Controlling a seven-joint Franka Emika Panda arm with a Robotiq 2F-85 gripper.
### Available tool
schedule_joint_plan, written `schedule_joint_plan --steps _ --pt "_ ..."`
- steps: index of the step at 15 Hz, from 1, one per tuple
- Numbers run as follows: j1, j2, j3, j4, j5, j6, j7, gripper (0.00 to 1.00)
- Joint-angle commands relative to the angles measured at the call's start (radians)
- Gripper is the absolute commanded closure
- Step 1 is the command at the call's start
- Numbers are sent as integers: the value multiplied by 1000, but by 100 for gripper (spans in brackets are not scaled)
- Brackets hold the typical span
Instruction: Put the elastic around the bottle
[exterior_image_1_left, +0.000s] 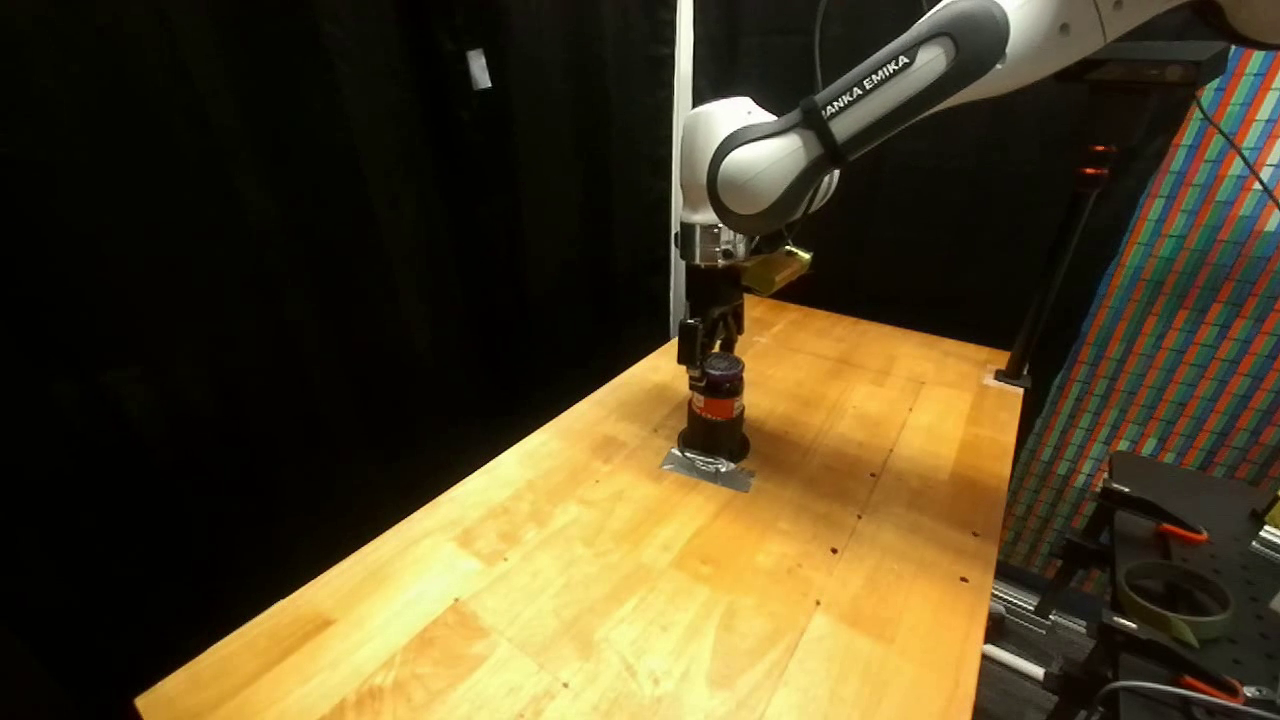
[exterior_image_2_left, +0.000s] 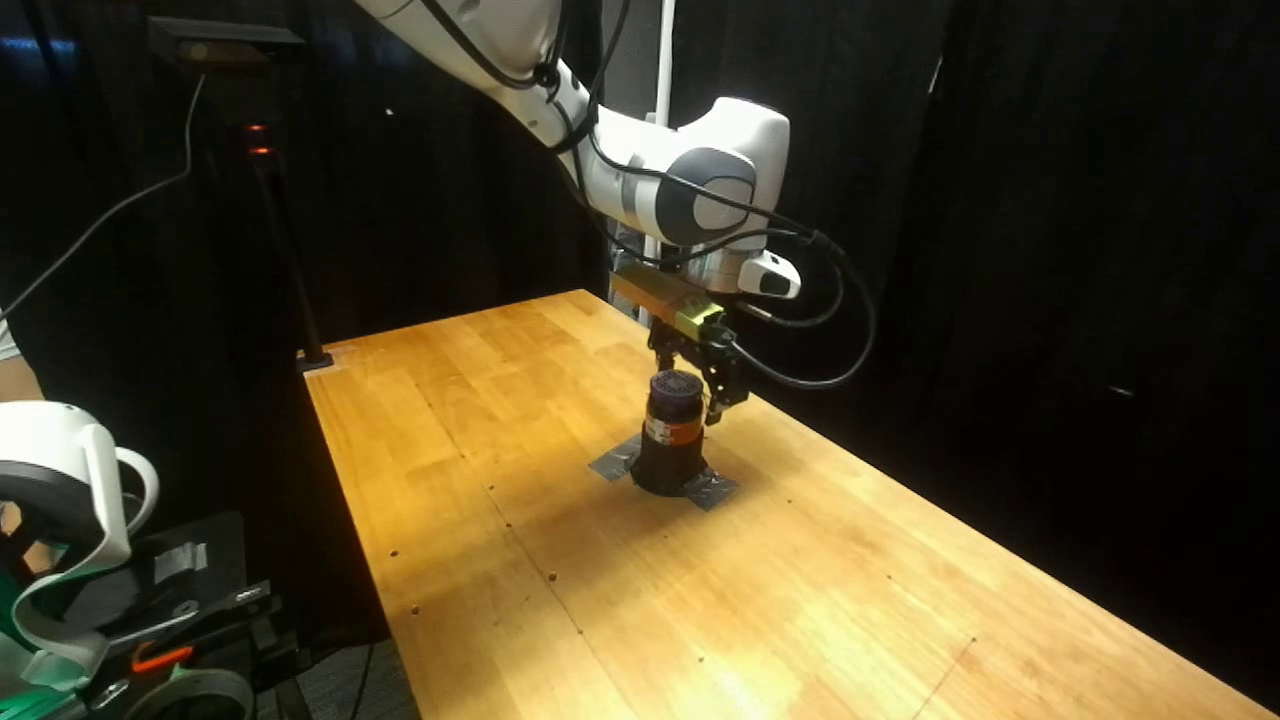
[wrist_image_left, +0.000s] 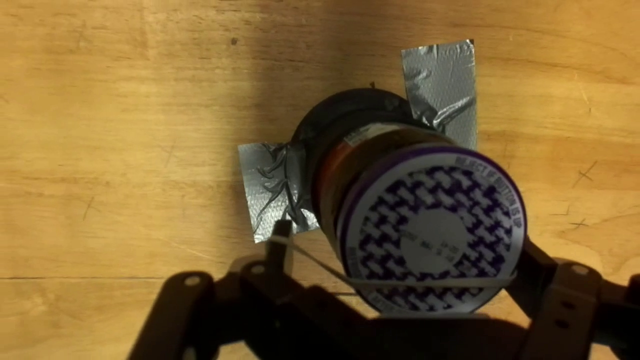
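Observation:
The bottle stands upright in a black base in both exterior views (exterior_image_1_left: 718, 406) (exterior_image_2_left: 672, 432), with a dark cap and an orange-red band. In the wrist view its purple and white lid (wrist_image_left: 435, 220) faces the camera. My gripper (wrist_image_left: 407, 244) is open, with one finger left of the lid and one at its right edge. The pale elastic (wrist_image_left: 440, 283) is stretched between the two fingertips, bends at the lid's left edge and crosses over the lid's lower part. The fingers are beside the cap in both exterior views (exterior_image_1_left: 712, 362) (exterior_image_2_left: 690, 388). The elastic is too thin to make out there.
Silver tape (wrist_image_left: 442, 85) holds the black base (wrist_image_left: 345, 107) to the wooden table (exterior_image_1_left: 620, 580). A dark post (exterior_image_1_left: 1050, 280) stands at a far table corner. A side cart (exterior_image_1_left: 1180, 510) with a tape roll (exterior_image_1_left: 1175, 600) is beside the table.

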Motion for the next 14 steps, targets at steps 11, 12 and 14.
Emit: schedule_joint_plan --steps 11,12,14 --pt "-59 -137 26 -194 111 7 -83 0" --pt "-65 -140 28 -196 125 9 -94 0" --pt "-80 -149 32 -204 152 10 -117 0"
